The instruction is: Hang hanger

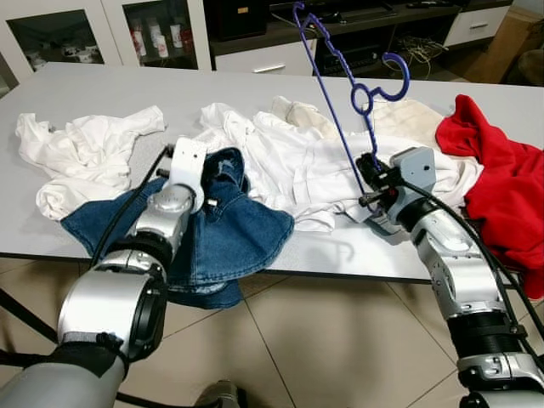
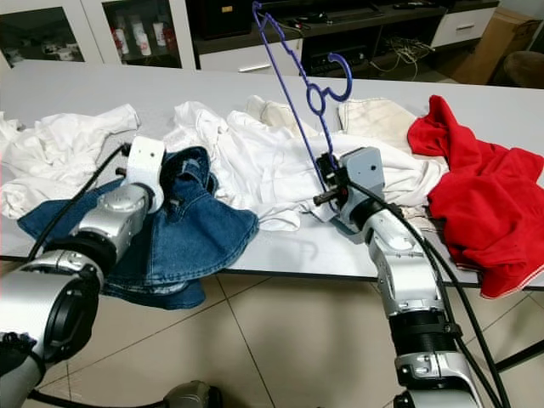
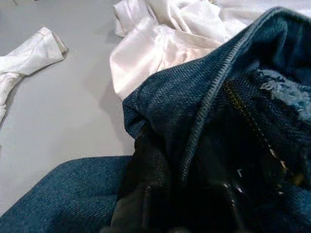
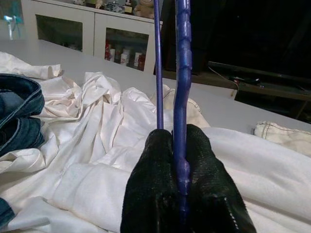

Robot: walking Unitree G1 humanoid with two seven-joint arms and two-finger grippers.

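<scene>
My right gripper (image 1: 371,172) is shut on the lower end of a blue-purple plastic hanger (image 4: 181,73) and holds it upright above the table, hook (image 1: 405,75) tipped to the right. The two black fingers (image 4: 150,165) press the hanger's bar between them. It stands over a heap of white clothes (image 1: 289,161). My left gripper (image 1: 206,183) is pushed into a blue denim garment (image 1: 246,229) at the table's front edge. In the left wrist view the denim waistband (image 3: 209,97) is bunched over the dark fingers, which look shut on it.
The grey table (image 1: 110,85) also holds a crumpled white shirt (image 1: 85,153) at the left and a red garment (image 1: 501,195) at the right. Its front edge (image 1: 340,270) runs just before my arms. Glass-door cabinets (image 1: 161,34) and a dark shelf stand behind.
</scene>
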